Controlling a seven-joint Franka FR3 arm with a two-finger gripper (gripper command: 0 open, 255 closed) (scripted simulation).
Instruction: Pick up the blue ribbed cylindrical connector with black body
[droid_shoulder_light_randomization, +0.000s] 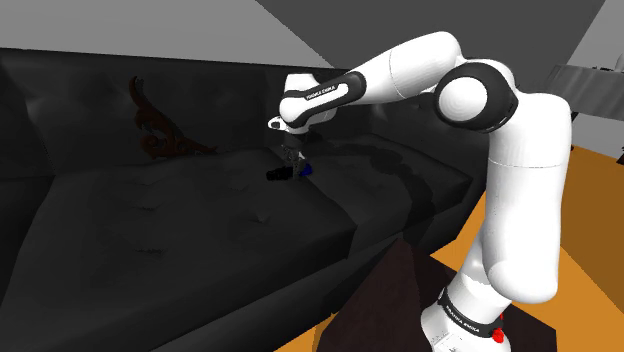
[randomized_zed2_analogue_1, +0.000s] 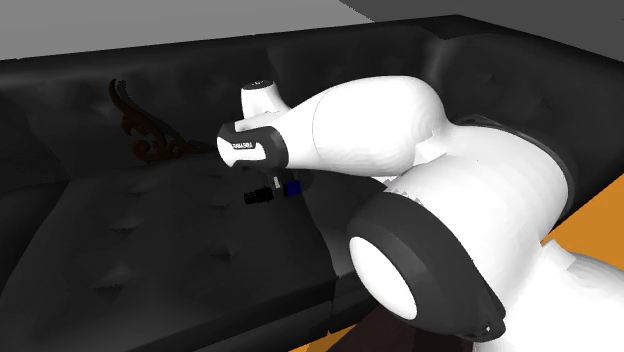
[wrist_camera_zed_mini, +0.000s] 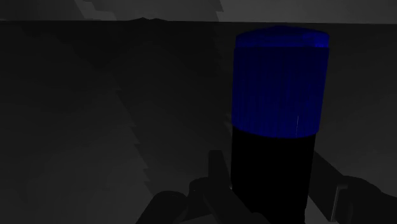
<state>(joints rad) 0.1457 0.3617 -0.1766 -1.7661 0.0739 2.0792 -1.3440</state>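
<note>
Centre of the shoulder view: the gripper (droid_shoulder_light_randomization: 291, 165) clamps its fingers on the connector's (wrist_camera_zed_mini: 275, 127) black body, blue ribbed end outward, above the dark sofa (droid_shoulder_light_randomization: 150, 230).

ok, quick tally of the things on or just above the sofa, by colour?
Blue-and-black connector: 1
Dark brown carved piece: 1
Total: 2, one held just above the black sofa, one on it

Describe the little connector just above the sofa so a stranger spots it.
Just above the black sofa's seat, beneath the white robot arm's wrist, the gripper holds a short cylindrical connector. Its ribbed blue end, unlike the dark brown carved ornament nearby, marks it.
</note>
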